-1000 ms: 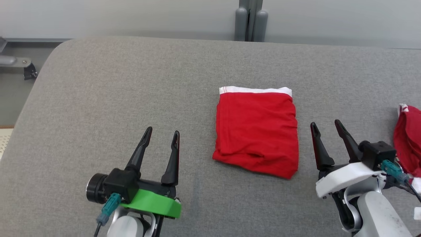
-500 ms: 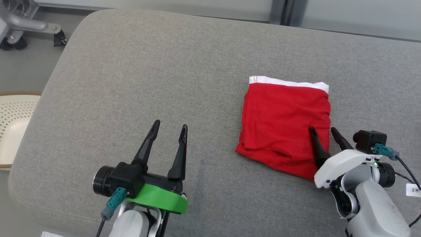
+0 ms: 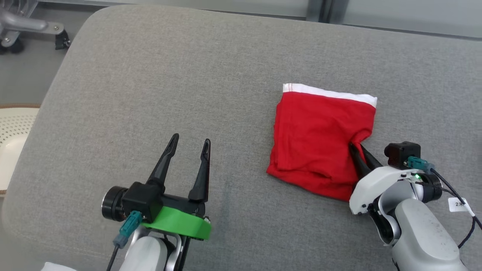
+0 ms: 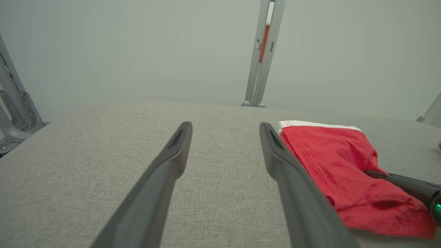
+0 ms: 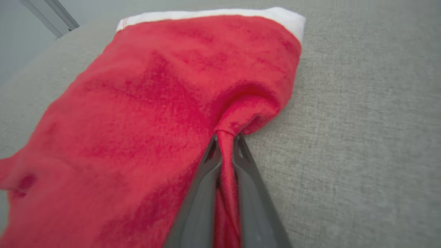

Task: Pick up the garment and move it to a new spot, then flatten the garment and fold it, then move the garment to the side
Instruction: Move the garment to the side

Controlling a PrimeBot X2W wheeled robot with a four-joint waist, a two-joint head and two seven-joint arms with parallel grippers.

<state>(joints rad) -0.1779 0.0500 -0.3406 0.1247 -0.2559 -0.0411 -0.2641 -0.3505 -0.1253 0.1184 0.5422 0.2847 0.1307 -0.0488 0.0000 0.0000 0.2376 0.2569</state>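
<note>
The garment [image 3: 316, 139] is a folded red piece with a white waistband along its far edge, lying on the grey cushioned surface [image 3: 188, 82]. My right gripper [image 3: 357, 147] is shut on the garment's right edge, and the cloth puckers into the pinch. In the right wrist view the red garment [image 5: 155, 113] bunches into a ridge between the closed fingers [image 5: 203, 193] of my right gripper [image 5: 225, 137]. My left gripper [image 3: 190, 142] stands open over bare cushion, well left of the garment. The left wrist view shows its spread fingers [image 4: 172, 162] and the garment [image 4: 337, 162] to the right.
A pale perforated basket [image 3: 11, 139] sits off the cushion's left edge. A metal frame with casters [image 3: 22, 26] stands at the far left. A grey post [image 4: 262, 55] rises behind the cushion against a pale wall.
My right gripper has closed on the garment's right edge, pulling the cloth into a pucker. A second before, it stood open beside the garment. The head camera has shifted; the left gripper has stayed open.
</note>
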